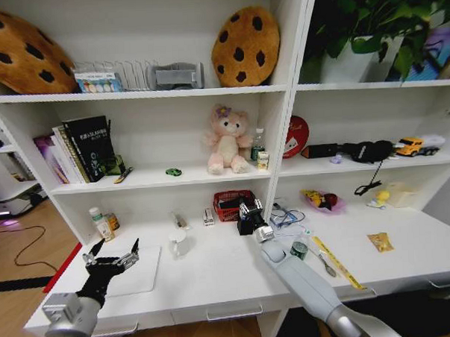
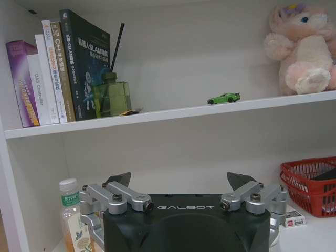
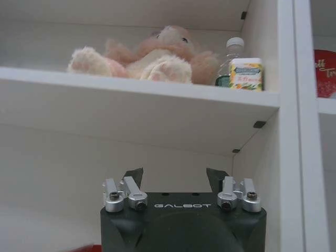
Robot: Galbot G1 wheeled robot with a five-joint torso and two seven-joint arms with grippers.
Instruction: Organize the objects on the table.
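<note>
White desk surface, the table (image 1: 215, 277) carries the small clutter: a green-labelled jar (image 1: 299, 249) near its front right, a pen (image 1: 327, 265) and a yellow ruler (image 1: 338, 263) just beside it, a flat white pad (image 1: 136, 271) on the left, a white cup (image 1: 178, 241) near the middle and a bottle (image 1: 100, 224) against the far left wall. A tiny green toy car (image 2: 224, 98) sits apart from these, up on the middle shelf (image 2: 173, 113) between the green diffuser bottle (image 2: 111, 96) and the pink plush bear (image 2: 303, 47), so it looks already put away or still misplaced; I cannot tell which. At the far side of the table stands a red basket (image 1: 234, 205) holding dark items I cannot make out. The right gripper (image 1: 251, 216) hangs just in front of that basket, empty, its fingers spread apart and aimed at the back wall under the shelf, probably drawing back toward the front right of the table after letting something go. The left gripper (image 1: 111, 261) hovers over the white pad at the near left, also wide open and holding nothing, apparently waiting clear of the working arm.
</note>
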